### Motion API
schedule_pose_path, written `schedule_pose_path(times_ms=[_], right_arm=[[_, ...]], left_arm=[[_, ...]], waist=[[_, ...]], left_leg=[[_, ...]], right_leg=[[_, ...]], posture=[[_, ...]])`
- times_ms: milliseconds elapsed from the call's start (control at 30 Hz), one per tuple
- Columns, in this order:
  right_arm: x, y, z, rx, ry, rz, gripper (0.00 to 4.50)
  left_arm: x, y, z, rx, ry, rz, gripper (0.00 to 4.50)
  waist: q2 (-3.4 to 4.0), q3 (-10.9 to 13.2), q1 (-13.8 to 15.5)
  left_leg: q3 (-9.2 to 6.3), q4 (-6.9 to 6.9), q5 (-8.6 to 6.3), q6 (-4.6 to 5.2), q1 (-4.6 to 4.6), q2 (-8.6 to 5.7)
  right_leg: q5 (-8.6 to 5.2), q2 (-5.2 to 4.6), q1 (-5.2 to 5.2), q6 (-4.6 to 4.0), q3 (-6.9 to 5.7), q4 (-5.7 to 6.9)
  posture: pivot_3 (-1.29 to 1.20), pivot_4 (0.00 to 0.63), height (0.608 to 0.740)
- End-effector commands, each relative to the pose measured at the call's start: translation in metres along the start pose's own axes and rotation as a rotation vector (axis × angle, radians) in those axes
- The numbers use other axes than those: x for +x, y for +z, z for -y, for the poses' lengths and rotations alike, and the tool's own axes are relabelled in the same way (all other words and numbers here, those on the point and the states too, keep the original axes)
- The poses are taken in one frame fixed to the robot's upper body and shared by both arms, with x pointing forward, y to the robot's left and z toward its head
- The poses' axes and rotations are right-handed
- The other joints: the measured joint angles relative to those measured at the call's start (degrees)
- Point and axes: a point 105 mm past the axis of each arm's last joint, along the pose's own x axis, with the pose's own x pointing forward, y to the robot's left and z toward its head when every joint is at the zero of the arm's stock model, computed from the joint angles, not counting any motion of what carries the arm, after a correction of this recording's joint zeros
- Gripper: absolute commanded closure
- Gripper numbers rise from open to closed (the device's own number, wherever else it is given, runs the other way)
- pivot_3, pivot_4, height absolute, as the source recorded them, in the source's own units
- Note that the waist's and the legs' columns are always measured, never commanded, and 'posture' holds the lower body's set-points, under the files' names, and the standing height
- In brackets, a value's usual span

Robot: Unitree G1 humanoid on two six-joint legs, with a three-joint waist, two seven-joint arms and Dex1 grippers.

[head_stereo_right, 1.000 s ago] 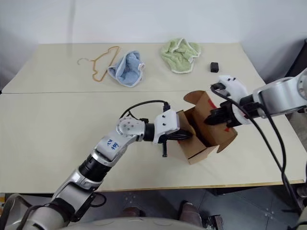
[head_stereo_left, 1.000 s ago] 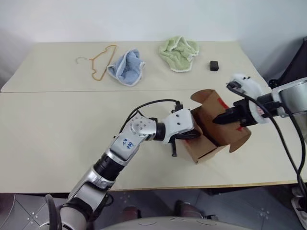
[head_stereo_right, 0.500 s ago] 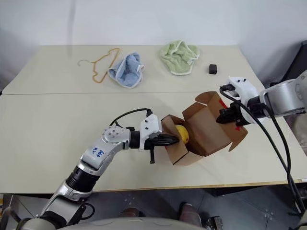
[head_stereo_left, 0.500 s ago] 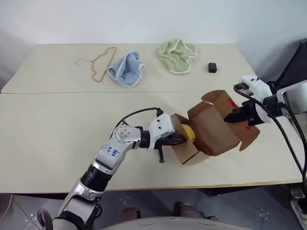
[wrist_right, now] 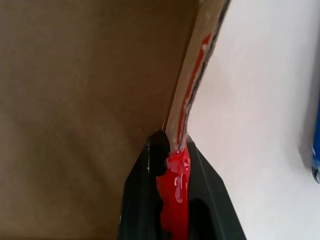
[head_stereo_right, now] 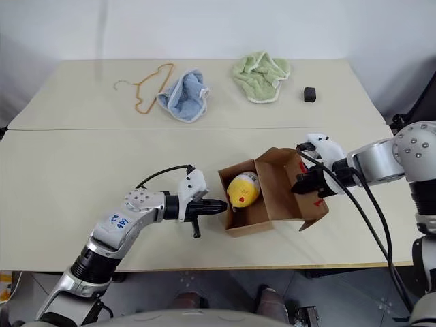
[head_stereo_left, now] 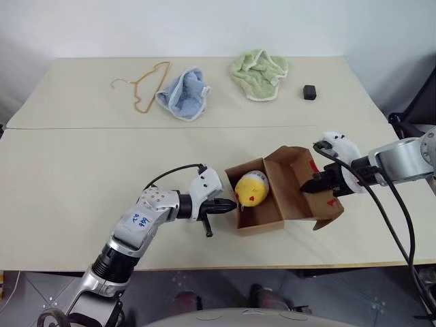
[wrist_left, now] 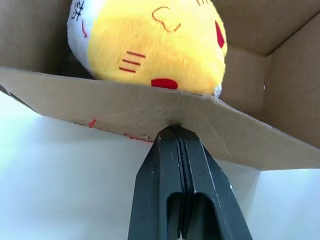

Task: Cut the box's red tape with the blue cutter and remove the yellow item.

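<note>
Small brown cardboard box [head_stereo_left: 281, 192] open near the beige worktop [head_stereo_left: 82, 170] front edge, round yellow plush ball [head_stereo_left: 251, 189] inside, left gripper [head_stereo_left: 228, 204] closed empty against its left wall, right gripper [head_stereo_left: 315, 187] pinching the red-taped [wrist_right: 176, 165] right flap, open worktop left.

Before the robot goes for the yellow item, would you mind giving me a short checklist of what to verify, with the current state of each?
1. Box open, flaps spread: ok.
2. Yellow item exposed inside the box: ok.
3. Red tape cut, a torn strip hanging on the flap edge: ok.
4. Left gripper free to grasp: not ok, its jaws are shut against the box's left wall.
5. Right gripper steadying the box: ok, shut on the right flap with the tape.
6. Box resting flat on the table: cannot tell.
</note>
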Motion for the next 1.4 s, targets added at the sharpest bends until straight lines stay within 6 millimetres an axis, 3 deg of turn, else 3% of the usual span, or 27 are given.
schedule_pose_path(times_ms=[33, 167, 267, 433, 533, 667, 767, 833, 900, 1000, 1100, 1167, 1267, 1400], right_arm=[[-0.004, 0.004, -0.007, -0.012, 0.031, 0.054, 4.49], [-0.004, 0.000, -0.006, -0.006, 0.041, 0.107, 3.57], [-0.010, -0.002, -0.008, -0.065, 0.050, 0.183, 2.44], [-0.047, 0.009, -0.002, -0.308, 0.092, 0.543, 0.92], [-0.064, -0.013, 0.002, -0.540, 0.164, 0.603, 0.00], [-0.086, -0.036, 0.007, -0.798, 0.160, 0.745, 0.00], [-0.097, -0.048, -0.001, -0.843, 0.249, 0.801, 0.00], [-0.100, -0.053, -0.010, -0.863, 0.288, 0.823, 0.00], [-0.098, -0.054, -0.026, -0.881, 0.317, 0.867, 0.00], [-0.094, -0.063, -0.048, -0.926, 0.376, 0.863, 0.00], [-0.099, -0.059, -0.053, -0.905, 0.353, 0.901, 0.00], [-0.104, -0.063, -0.054, -0.873, 0.348, 0.864, 0.00], [-0.108, -0.071, -0.055, -0.825, 0.332, 0.809, 0.00], [-0.114, -0.080, -0.055, -0.810, 0.240, 0.829, 0.00]], left_arm=[[-0.007, 0.013, -0.002, 0.013, 0.014, 0.030, 4.32], [-0.023, 0.015, -0.008, -0.016, 0.047, 0.038, 3.38], [-0.041, 0.013, -0.015, -0.048, 0.077, 0.033, 2.38], [-0.097, -0.014, -0.030, -0.142, 0.187, 0.029, 1.04], [-0.137, -0.034, -0.029, -0.138, 0.229, 0.070, 0.17], [-0.197, -0.043, -0.032, -0.139, 0.392, 0.195, 0.05], [-0.237, -0.061, -0.028, -0.186, 0.505, 0.194, 0.05], [-0.254, -0.069, -0.022, -0.235, 0.538, 0.182, 0.05], [-0.260, -0.064, -0.018, -0.259, 0.518, 0.183, 0.05], [-0.252, -0.038, -0.016, -0.285, 0.408, 0.216, 0.05], [-0.225, 0.000, -0.023, -0.235, 0.226, 0.192, 0.05], [-0.195, 0.033, -0.022, -0.146, 0.044, 0.135, 0.05], [-0.160, 0.059, -0.026, -0.103, -0.086, -0.009, 0.05], [-0.087, 0.110, -0.033, 0.078, -0.210, -0.021, 0.05]], waist=[[0.00, 0.0, -0.1], [0.01, 0.1, -0.4], [0.07, 0.1, -0.6], [0.14, 0.2, -0.6], [0.13, 0.2, -0.7], [0.03, 0.3, -0.7], [0.05, 0.3, -0.9], [0.05, 0.4, -0.9], [0.01, 0.4, -0.7], [-0.01, 0.4, -0.4], [-0.05, 0.4, -0.1], [-0.11, 0.5, 0.2], [-0.14, 0.5, 0.8], [-0.24, 0.5, 1.1]], left_leg=[[0.01, -0.01, 0.00, 0.00, 0.00, 0.00], [0.02, -0.02, 0.00, 0.00, 0.00, 0.01], [0.04, 0.00, 0.00, 0.00, 0.01, 0.02], [0.08, -0.07, 0.00, -0.01, 0.09, 0.03], [0.17, -0.13, 0.00, 0.00, 0.11, 0.03], [0.23, -0.17, -0.01, -0.02, 0.24, 0.11], [0.27, -0.12, -0.02, -0.03, 0.48, 0.12], [0.31, -0.17, -0.05, -0.06, 0.76, 0.13], [0.29, -0.16, -0.07, -0.08, 0.82, 0.17], [0.23, -0.12, -0.09, -0.12, 0.82, 0.19], [0.24, -0.04, -0.09, -0.12, 0.84, 0.18], [0.26, 0.00, -0.09, -0.12, 0.86, 0.17], [0.34, -0.03, -0.09, -0.12, 0.88, 0.14], [0.51, -0.04, -0.10, -0.10, 0.96, 0.09]], right_leg=[[0.00, 0.00, 0.00, 0.00, -0.03, -0.02], [0.01, 0.00, 0.00, 0.01, -0.05, -0.01], [0.02, 0.00, 0.00, 0.05, -0.04, -0.02], [0.02, 0.02, 0.00, 0.06, -0.02, -0.06], [0.04, 0.02, 0.00, 0.11, -0.01, -0.18], [0.07, 0.06, 0.11, 0.17, -0.01, -0.27], [0.12, 0.06, 0.34, 0.23, 0.03, -0.25], [0.11, 0.06, 0.53, 0.19, 0.09, -0.22], [0.06, 0.06, 0.55, 0.11, 0.10, -0.09], [-0.01, 0.06, 0.48, -0.03, 0.11, 0.15], [-0.03, 0.06, 0.48, -0.07, 0.15, 0.29], [-0.02, 0.05, 0.47, -0.09, 0.17, 0.36], [-0.04, 0.06, 0.42, -0.15, 0.17, 0.46], [-0.03, 0.06, 0.44, -0.13, 0.15, 0.49]], posture=[[0.00, 0.150, 0.740], [0.00, 0.150, 0.740], [0.00, 0.150, 0.740], [0.00, 0.150, 0.740], [0.00, 0.150, 0.740], [0.00, 0.150, 0.740], [0.00, 0.150, 0.740], [0.00, 0.150, 0.740], [0.00, 0.150, 0.740], [0.00, 0.150, 0.740], [0.00, 0.150, 0.740], [0.00, 0.150, 0.740], [0.00, 0.150, 0.740], [0.00, 0.150, 0.740]])
